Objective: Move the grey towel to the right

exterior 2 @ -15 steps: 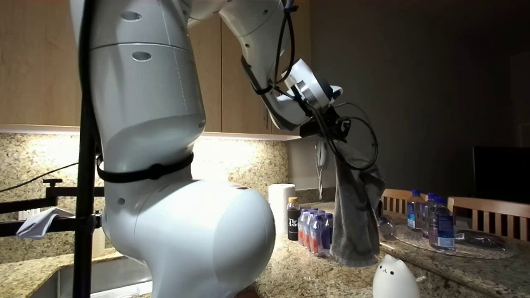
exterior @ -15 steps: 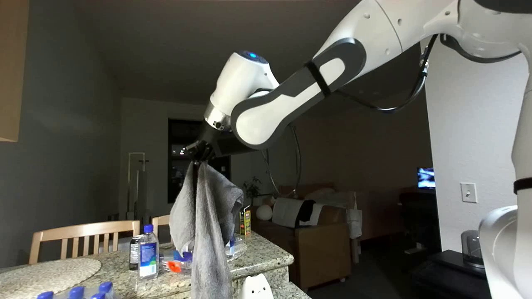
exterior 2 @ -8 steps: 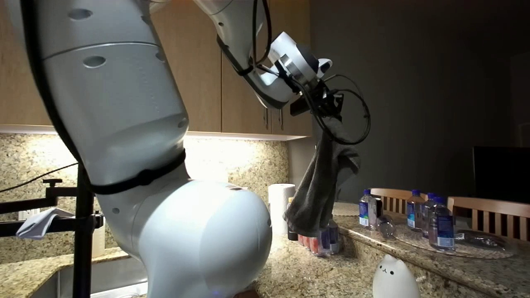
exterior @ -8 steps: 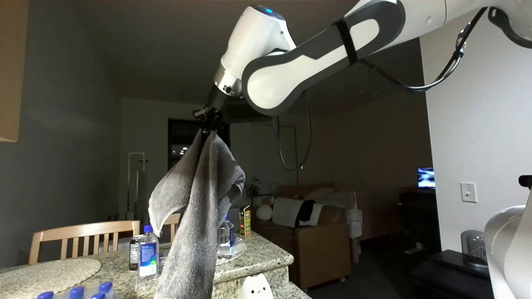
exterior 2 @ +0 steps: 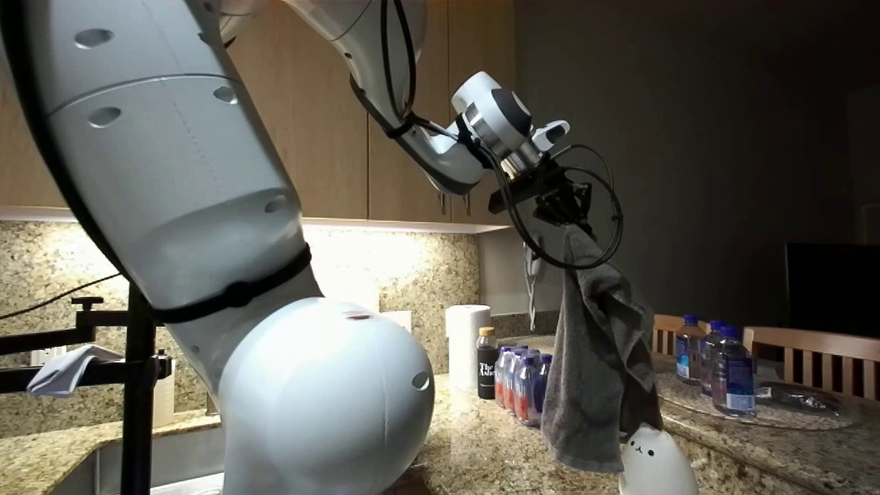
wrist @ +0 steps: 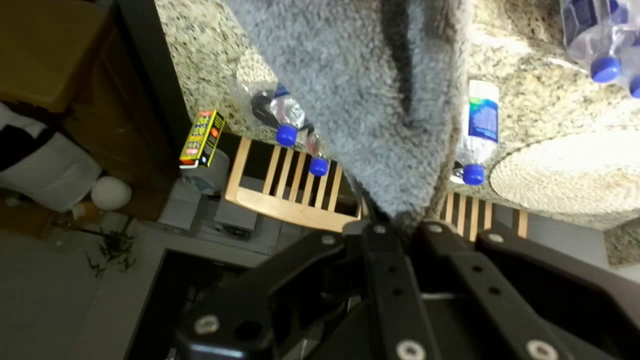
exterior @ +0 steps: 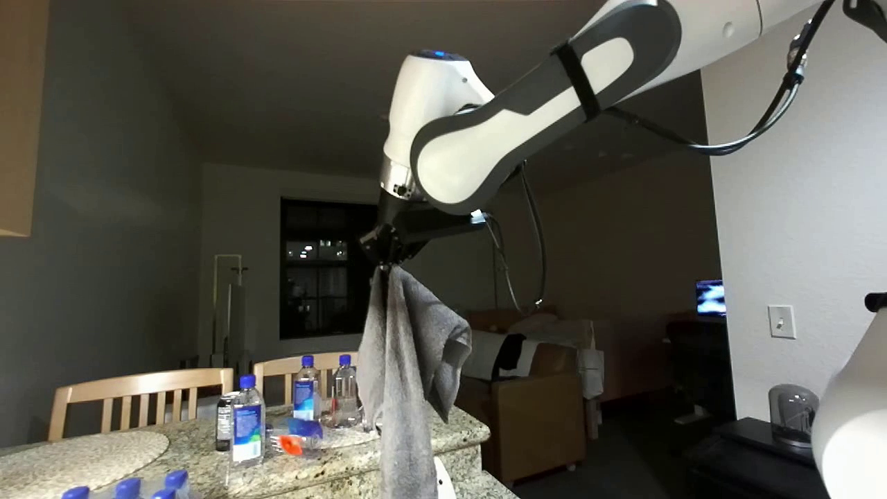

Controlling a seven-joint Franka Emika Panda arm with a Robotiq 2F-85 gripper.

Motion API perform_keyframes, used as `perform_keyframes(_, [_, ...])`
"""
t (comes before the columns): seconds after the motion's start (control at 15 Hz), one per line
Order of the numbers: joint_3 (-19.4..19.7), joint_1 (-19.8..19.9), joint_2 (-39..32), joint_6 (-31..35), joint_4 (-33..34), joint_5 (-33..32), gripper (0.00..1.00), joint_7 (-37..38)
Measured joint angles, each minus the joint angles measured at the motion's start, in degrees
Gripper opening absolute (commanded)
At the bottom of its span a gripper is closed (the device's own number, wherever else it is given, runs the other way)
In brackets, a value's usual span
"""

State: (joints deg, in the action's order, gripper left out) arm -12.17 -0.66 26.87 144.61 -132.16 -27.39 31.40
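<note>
Towel (exterior 2: pixel 588 364), grey and plush, hangs in limp folds, tip clamped in the black gripper (wrist: pixel 404 226), near the raised edge of the speckled counter (exterior: pixel 466 431). Lower than half a second ago, it now partly hides the smooth cat figure (exterior: pixel 446 485) in an exterior view.

In an exterior view, dark window (exterior: pixel 317 277) is sitting behind and left of the end effector (exterior: pixel 385 265), wooden chairs (exterior: pixel 145 382) are standing lower left, brown sofa (exterior: pixel 532 416) is sitting lower right. In an exterior view, wood cabinets (exterior 2: pixel 326 151) are hanging left of the end effector, speckled backsplash (exterior 2: pixel 433 268) below is catching bright light.
</note>
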Motion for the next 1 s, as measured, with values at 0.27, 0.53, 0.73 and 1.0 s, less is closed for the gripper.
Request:
perform_keyframes(0.27, [-0.68,3.63,-0.54,-3.99,-1.58,0.03,0.07,0.00])
perform_keyframes(0.53, [-0.67,7.19,-2.77,-5.90,-1.86,-0.05,0.07,0.01])
perform_keyframes(0.73, [-0.52,8.33,-5.56,-5.40,-1.47,-0.05,0.07,0.15])
perform_keyframes(1.0, [-0.30,8.32,-11.21,-2.95,1.15,-0.05,0.07,0.37])
